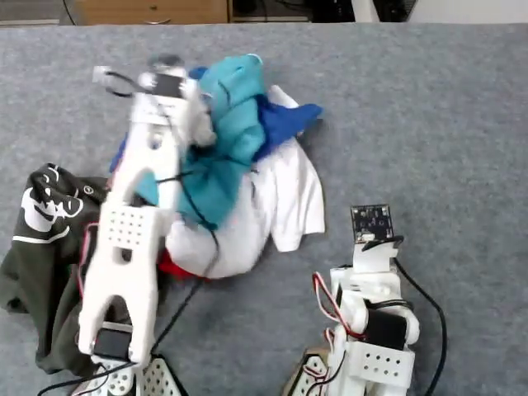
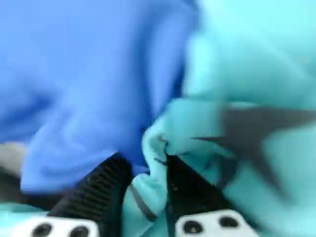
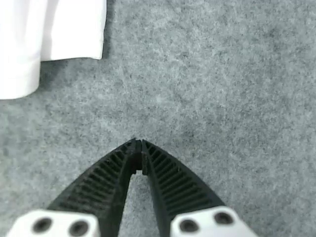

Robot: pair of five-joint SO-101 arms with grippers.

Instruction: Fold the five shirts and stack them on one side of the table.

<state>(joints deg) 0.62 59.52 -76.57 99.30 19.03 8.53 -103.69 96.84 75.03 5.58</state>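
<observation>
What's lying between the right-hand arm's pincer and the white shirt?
Only bare grey table surface lies between the right gripper and the white shirt, as seen in the right wrist view.

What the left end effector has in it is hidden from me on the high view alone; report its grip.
Observer: The left end effector is shut on a fold of the teal shirt, which bulges up through the pinch.
Operator: Tell me what lies next to that fold.
Observer: The blue shirt is pressed right against the teal one beside the grip.
Operator: Now give me the right end effector.
Observer: The right end effector is shut on nothing, tips together over the bare grey table. A hem of the white shirt lies apart from it.
</observation>
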